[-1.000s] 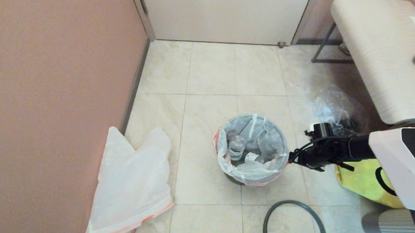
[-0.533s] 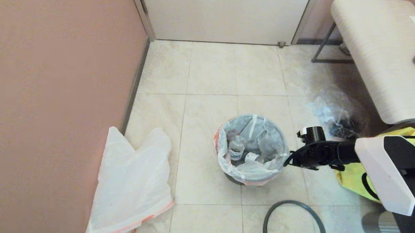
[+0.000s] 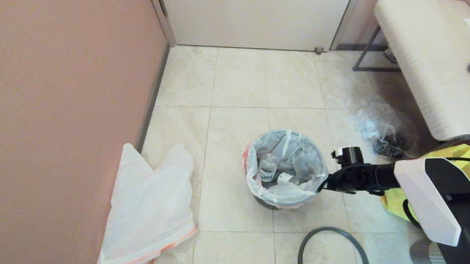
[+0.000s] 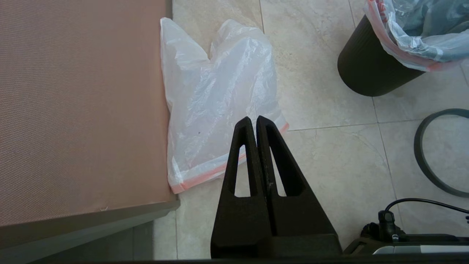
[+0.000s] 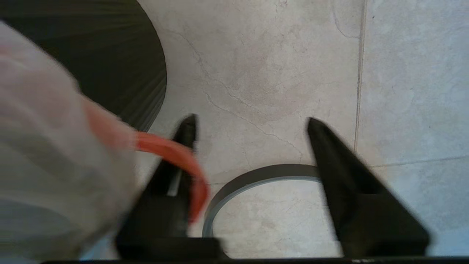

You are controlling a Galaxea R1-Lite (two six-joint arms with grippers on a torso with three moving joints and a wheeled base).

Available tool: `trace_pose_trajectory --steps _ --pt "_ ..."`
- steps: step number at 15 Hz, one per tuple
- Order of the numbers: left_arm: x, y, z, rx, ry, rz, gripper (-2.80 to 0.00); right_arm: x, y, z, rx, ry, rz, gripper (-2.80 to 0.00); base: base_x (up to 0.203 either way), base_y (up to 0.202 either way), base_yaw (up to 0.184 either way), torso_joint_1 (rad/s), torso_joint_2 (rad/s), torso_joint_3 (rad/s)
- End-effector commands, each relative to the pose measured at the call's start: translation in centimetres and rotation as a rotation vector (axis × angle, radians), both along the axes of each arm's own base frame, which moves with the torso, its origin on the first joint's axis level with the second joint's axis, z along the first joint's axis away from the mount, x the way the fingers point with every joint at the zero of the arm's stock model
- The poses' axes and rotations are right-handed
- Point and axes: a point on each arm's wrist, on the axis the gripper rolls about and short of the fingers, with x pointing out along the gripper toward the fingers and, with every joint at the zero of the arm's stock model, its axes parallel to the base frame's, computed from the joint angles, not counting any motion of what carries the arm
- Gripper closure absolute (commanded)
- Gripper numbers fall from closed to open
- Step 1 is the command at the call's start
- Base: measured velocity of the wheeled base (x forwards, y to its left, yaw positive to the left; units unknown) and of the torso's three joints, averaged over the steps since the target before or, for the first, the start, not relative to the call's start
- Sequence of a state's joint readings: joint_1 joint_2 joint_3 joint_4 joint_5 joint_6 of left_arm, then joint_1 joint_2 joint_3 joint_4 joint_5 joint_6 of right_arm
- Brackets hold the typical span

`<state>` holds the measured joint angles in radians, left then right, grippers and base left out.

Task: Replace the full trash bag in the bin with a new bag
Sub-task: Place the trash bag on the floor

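While the full trash bag (image 3: 285,170) sits inside the bin (image 4: 370,69) near the middle of the floor (image 3: 238,90), its orange-pink rim folded over the bin's edge, the right gripper (image 5: 249,124) has its fingers spread at the rim's right side. In the right wrist view, 1 finger (image 5: 176,161) touches the orange drawstring band, but nothing is clamped between the 2 fingers. The left gripper (image 4: 256,124) is clenched on nothing and hangs parked above the new bag (image 3: 147,209), which lies flat on the floor against the left wall.

My worry is the grasp: the band is thin and slack, so closing fingers could push it aside or catch only film, which might tear under the load. Lifting could also drag the light bin up or tip it, since nothing holds it down. The hoop (image 3: 334,260) lies just beside the bin toward the floor's near edge and could snag a dragged bag.

Count: 1 bin, 1 hoop, 1 full bag, 1 new bag, 2 grippers.
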<state>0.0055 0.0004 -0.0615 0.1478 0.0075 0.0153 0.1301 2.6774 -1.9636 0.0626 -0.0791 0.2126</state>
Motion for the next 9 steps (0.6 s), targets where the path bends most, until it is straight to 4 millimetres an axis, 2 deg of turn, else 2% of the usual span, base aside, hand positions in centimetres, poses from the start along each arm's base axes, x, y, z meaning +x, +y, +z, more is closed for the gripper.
trace_pose_trajectory --steps 1,7,9 --pt "0.0 0.0 0.0 0.0 0.001 0.001 0.0 -0.2 0.1 0.9 0.003 -0.009 -0.002 0.0 0.0 0.0 0.0 0.0 0.0 0.0" --pt "0.0 0.0 0.0 0.0 0.002 0.001 0.0 -2.1 0.0 5.7 0.074 0.013 -0.062 0.0 0.0 0.0 0.0 0.0 0.0 0.0" --pt "0.0 0.0 0.0 0.0 0.001 0.001 0.0 -2.6 -0.1 6.2 0.087 0.03 -0.065 0.0 0.0 0.0 0.0 0.0 0.0 0.0"
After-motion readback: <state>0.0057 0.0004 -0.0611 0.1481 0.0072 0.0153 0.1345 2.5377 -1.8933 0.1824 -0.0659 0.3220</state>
